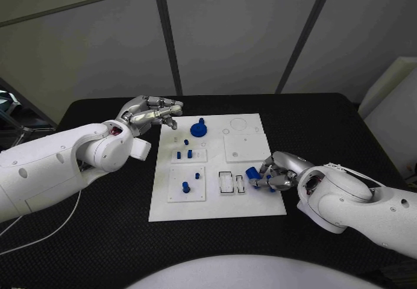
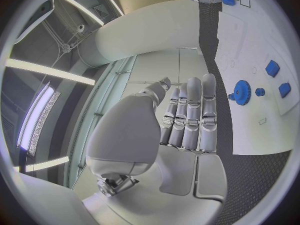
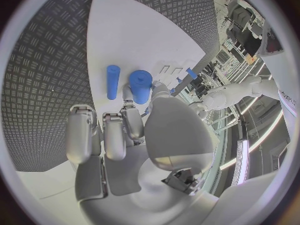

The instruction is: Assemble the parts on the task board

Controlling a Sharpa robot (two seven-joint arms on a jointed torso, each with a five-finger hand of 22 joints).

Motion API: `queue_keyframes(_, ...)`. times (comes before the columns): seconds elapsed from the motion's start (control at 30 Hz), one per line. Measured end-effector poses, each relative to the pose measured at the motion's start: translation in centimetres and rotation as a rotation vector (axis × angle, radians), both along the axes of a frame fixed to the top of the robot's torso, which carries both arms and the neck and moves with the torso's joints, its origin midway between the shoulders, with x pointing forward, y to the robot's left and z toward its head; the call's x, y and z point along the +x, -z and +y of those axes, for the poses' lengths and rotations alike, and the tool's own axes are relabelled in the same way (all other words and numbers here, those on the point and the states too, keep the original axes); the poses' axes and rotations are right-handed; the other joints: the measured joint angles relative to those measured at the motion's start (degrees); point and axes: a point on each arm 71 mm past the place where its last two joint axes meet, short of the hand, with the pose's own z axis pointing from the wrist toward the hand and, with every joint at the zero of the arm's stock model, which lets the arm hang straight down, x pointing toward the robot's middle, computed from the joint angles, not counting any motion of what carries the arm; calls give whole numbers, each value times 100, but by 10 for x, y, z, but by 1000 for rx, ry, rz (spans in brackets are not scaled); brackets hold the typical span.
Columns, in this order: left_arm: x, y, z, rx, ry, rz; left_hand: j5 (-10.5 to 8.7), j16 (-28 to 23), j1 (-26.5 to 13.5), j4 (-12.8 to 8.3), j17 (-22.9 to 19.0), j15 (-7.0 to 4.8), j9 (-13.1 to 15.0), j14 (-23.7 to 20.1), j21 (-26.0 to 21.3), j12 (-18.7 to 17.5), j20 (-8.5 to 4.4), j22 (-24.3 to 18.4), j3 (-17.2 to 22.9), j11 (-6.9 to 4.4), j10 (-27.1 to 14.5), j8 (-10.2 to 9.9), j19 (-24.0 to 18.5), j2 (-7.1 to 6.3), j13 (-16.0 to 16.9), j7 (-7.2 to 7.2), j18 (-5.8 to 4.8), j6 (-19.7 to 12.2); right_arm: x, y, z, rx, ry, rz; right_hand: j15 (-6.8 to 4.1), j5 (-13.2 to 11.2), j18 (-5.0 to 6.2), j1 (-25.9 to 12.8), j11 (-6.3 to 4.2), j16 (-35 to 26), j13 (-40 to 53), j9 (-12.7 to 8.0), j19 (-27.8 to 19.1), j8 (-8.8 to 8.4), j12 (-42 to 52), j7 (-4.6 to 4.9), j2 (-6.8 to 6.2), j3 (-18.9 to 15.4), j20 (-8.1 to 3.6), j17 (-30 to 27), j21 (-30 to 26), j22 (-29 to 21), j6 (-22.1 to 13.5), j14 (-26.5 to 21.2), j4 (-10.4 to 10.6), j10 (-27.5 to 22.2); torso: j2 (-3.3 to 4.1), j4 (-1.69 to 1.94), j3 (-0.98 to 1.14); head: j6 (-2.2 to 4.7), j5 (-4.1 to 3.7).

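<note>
Nearest the robot, the right hand (image 1: pixel 276 171) sits at the right edge of the white task board (image 1: pixel 217 205), fingers curled around a blue cylinder (image 1: pixel 253 173); in the right wrist view the thumb and a finger pinch that short blue cylinder (image 3: pixel 140 85) just above the board, with a slimmer blue peg (image 3: pixel 112 81) lying flat on the board right beside it. Just left of that hand, two small rectangular slots (image 1: pixel 231 182) are set into the board. Further left on the near part of the board is a raised white square plate (image 1: pixel 188 183) with two blue pegs (image 1: pixel 186 188) standing upright in it. Moving away, a second small plate holds more upright blue pegs (image 1: pixel 188 154), and to its right lies a bare white square plate (image 1: pixel 242 147). At the far end of the board a blue gear (image 1: pixel 199 129) stands on the surface, with a round recess (image 1: pixel 238 125) near it to the right. The left hand (image 1: pixel 153 111) hovers at the board's far left corner, holding nothing; the left wrist view shows its fingers (image 2: pixel 194 115) straight and side by side, the gear (image 2: pixel 240 92) well apart from them. No readable writing or labels appear on the board or parts. The black table (image 1: pixel 104 241) lies under everything.
</note>
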Motion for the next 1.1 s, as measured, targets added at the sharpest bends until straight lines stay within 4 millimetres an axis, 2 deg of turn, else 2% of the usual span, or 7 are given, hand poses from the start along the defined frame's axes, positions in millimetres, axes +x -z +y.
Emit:
queue_keyframes(0.07,0,0,0,0,0,0,0,0,0,0,0,0,0,0,0,0,0,0,0,0,0,0,0,0,0,0,0,0,-1,-1,0,17,12,-2,0,2,-1,0,0,4,15,14,0,14,0,-7,0,-9,0,0,13,0,8,0,-9,0,0,0,-1,8,-7)
queue_keyframes(0.17,0,0,0,0,0,0,0,0,0,0,0,0,0,0,0,0,0,0,0,0,0,0,0,0,0,0,0,0,-4,-4,2,60,31,-7,0,-137,0,-32,-9,4,42,56,0,16,24,-8,32,-40,0,0,13,0,8,0,-7,32,0,0,-2,19,-15)
queue_keyframes(0.43,0,0,0,0,1,0,0,0,0,0,0,0,0,0,0,-1,0,0,0,0,0,0,0,0,-1,0,0,0,-7,-10,8,156,63,-23,0,-139,0,-38,0,4,60,56,0,16,24,-30,37,-40,0,-1,35,-1,30,0,-7,42,3,1,-7,37,-15)
queue_keyframes(0.77,0,0,-1,-1,3,1,0,-23,0,0,-4,0,0,0,0,-1,21,-14,0,22,-22,0,21,0,-1,0,0,0,-7,-9,33,231,29,3,0,-149,0,-38,0,4,59,60,0,35,23,-21,36,-133,0,-1,35,-1,60,0,-9,42,9,8,-10,30,30)
queue_keyframes(0.93,0,0,-2,-2,6,1,0,-23,0,0,-4,0,0,0,0,-1,21,-13,0,22,-22,0,21,0,-1,0,0,0,-5,-6,43,238,6,27,-9,-353,0,-152,0,4,56,102,0,56,23,-51,58,-249,0,-1,35,-1,90,9,-4,42,9,9,-12,27,31)
queue_keyframes(1.1,0,0,-3,-4,9,1,0,-23,0,0,-4,0,0,0,0,-1,21,-18,0,22,-22,0,21,0,4,0,0,0,-4,-2,50,231,-18,56,-20,-419,0,-217,-20,4,60,117,0,78,23,-52,72,-309,0,-1,35,-1,129,21,-7,62,13,10,-12,24,41)
